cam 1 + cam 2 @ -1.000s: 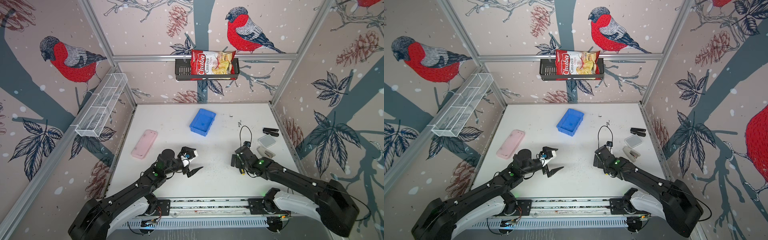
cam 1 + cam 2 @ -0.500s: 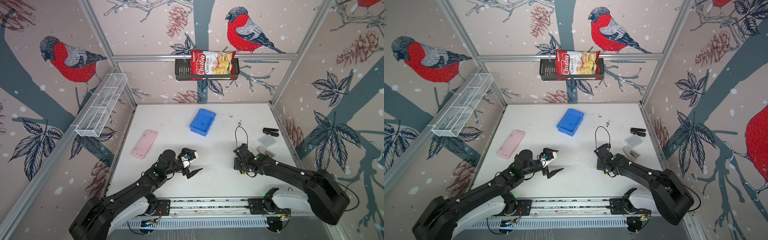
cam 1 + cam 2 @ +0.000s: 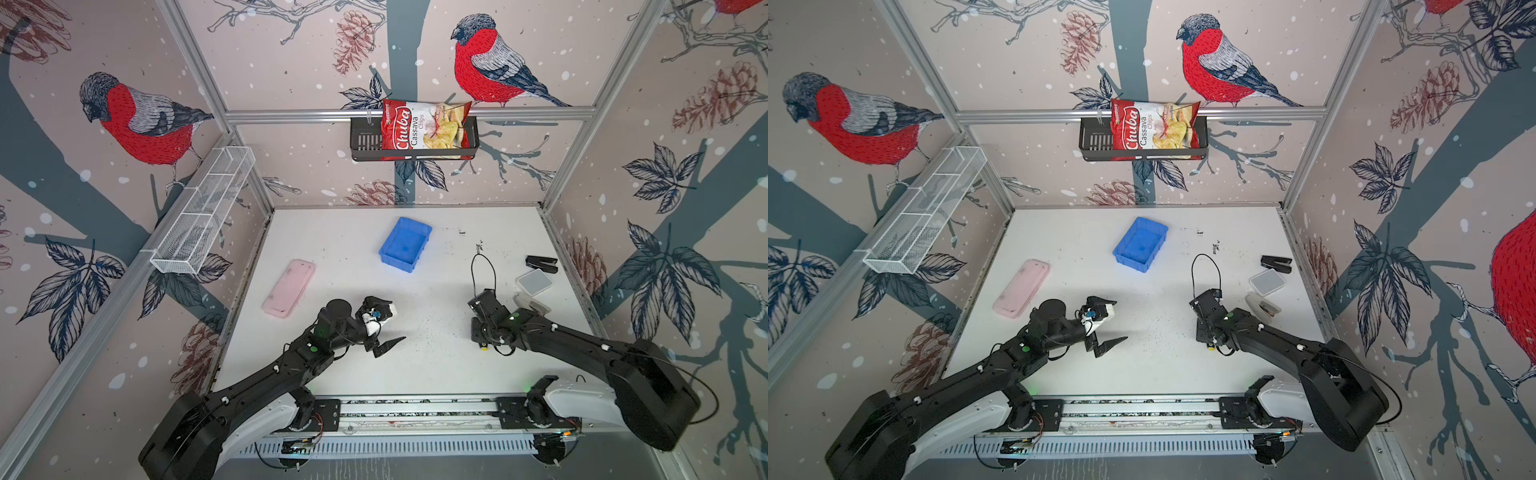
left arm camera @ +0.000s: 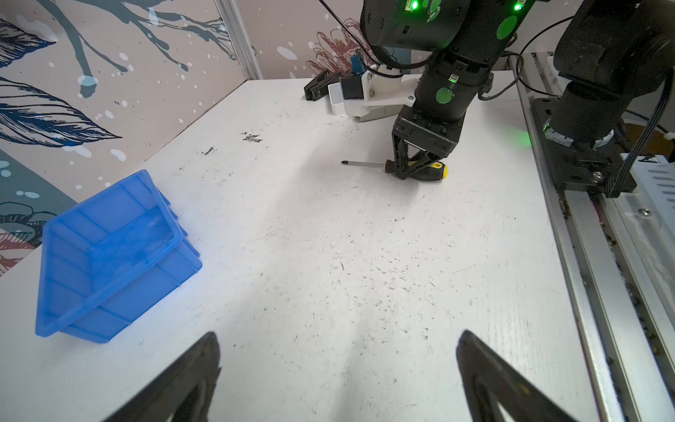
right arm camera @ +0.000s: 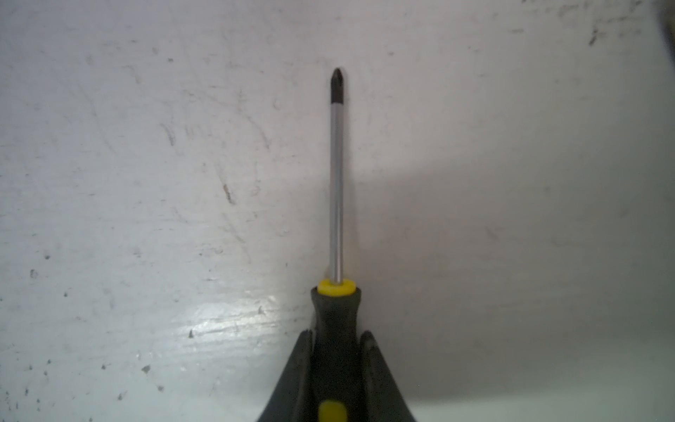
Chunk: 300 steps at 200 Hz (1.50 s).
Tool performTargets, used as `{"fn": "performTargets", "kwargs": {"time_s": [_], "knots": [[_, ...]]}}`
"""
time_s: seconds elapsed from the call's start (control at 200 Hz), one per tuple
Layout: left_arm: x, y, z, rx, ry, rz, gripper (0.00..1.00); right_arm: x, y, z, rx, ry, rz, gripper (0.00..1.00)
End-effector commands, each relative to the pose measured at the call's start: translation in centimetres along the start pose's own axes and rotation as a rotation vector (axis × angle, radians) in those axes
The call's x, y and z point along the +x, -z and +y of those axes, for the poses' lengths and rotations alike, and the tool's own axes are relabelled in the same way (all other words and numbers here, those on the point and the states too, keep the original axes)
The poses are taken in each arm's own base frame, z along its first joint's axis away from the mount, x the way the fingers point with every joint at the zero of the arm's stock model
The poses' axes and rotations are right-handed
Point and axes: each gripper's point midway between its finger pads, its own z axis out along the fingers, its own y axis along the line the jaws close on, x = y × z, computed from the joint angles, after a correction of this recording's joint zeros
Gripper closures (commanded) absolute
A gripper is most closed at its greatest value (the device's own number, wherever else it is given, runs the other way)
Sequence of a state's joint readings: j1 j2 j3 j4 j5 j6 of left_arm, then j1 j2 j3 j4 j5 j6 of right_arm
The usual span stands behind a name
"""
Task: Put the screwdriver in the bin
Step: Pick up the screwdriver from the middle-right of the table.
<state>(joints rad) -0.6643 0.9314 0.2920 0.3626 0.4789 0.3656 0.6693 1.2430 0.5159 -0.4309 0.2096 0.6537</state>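
Observation:
The screwdriver [image 5: 336, 182] lies flat on the white table, with a thin metal shaft and a black handle with yellow accents. My right gripper [image 5: 336, 334] is shut on its handle, one finger on each side. The left wrist view shows the same grip: the right gripper [image 4: 412, 171] points down onto the screwdriver [image 4: 365, 165]. From above only the handle's yellow end [image 3: 483, 349] peeks out under the right gripper [image 3: 480, 338]. The blue bin [image 3: 405, 245] stands empty at mid-table towards the back. My left gripper [image 3: 384, 322] hovers open and empty at front left, its fingertips [image 4: 210, 347] wide apart.
A pink case [image 3: 289, 287] lies at the left. A black stapler [image 3: 541, 263], a grey-lidded square box [image 3: 535, 281] and a beige item [image 3: 532, 305] sit at the right. A white mesh basket [image 3: 203, 216] and a black basket with a chips bag [image 3: 415, 133] hang on the walls.
My right gripper has gone from open to shut on the screwdriver's handle, after shifting slightly over it. The left arm has stayed still and open.

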Motion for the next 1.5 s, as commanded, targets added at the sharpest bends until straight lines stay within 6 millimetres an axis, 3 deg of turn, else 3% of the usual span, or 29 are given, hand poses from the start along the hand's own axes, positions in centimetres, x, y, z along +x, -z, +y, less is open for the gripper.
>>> {"fn": "performTargets", "kwargs": {"time_s": [0.0,0.19,0.36,0.485,0.575,0.871,1.016,1.496], "knots": [[-0.9,0.0,0.0,0.007,-0.016,-0.031,0.01,0.2,0.0,-0.4,0.024,0.013,0.009,0.84],[-1.0,0.4,0.5,-0.036,0.002,-0.041,0.01,-0.7,0.4,-0.2,0.024,0.019,-0.019,0.87],[-1.1,0.6,2.6,-0.148,0.137,-0.040,0.01,-2.5,1.5,1.1,-0.044,0.049,-0.102,0.88],[-2.1,0.8,4.6,-0.243,0.264,-0.074,0.01,-4.2,3.0,2.4,-0.120,0.073,-0.187,0.88],[-3.9,0.9,5.9,-0.279,0.334,-0.138,0.01,-5.5,4.5,3.6,-0.191,0.088,-0.256,0.88],[-9.8,-0.5,6.7,-0.159,0.477,-0.313,0.01,-9.6,10.7,7.7,-0.464,0.117,-0.497,0.89],[-12.5,-0.8,6.5,-0.054,0.575,-0.422,0.01,-10.4,13.8,10.1,-0.608,0.201,-0.584,0.89],[-15.2,-3.7,5.8,0.175,0.688,-0.448,0.02,-10.3,19.5,15.9,-0.864,0.434,-0.692,0.91]]}}
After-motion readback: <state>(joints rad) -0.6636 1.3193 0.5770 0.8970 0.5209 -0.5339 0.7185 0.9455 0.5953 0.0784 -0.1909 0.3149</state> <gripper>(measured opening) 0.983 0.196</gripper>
